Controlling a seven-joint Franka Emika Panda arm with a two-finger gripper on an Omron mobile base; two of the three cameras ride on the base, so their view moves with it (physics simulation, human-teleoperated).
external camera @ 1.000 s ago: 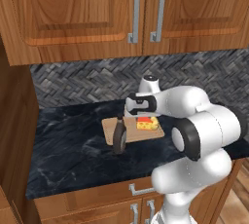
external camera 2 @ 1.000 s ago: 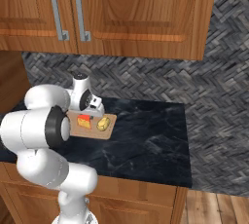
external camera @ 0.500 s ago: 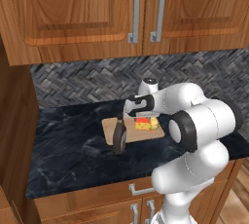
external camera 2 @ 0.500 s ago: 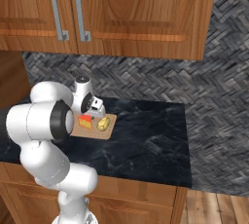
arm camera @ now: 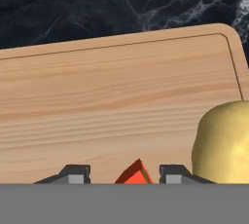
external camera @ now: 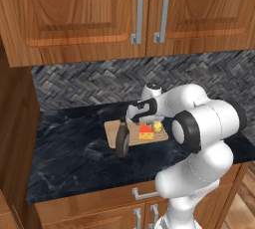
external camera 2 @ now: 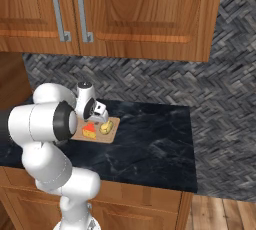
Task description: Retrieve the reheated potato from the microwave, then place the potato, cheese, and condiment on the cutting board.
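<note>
Tool (arm camera: 125, 175) astride cheese (arm camera: 132, 174) (fingers parted) beside potato (arm camera: 222, 142).

Above my black marble counter (external camera: 74, 148) runs a grey herringbone backsplash (external camera: 89, 86), wooden cabinets (external camera: 99, 9) over it, wood floor (external camera 2: 220, 214) beside.

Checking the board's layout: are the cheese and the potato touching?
No. In the hand view, cheese and potato sit side by side with a clear gap.
</note>
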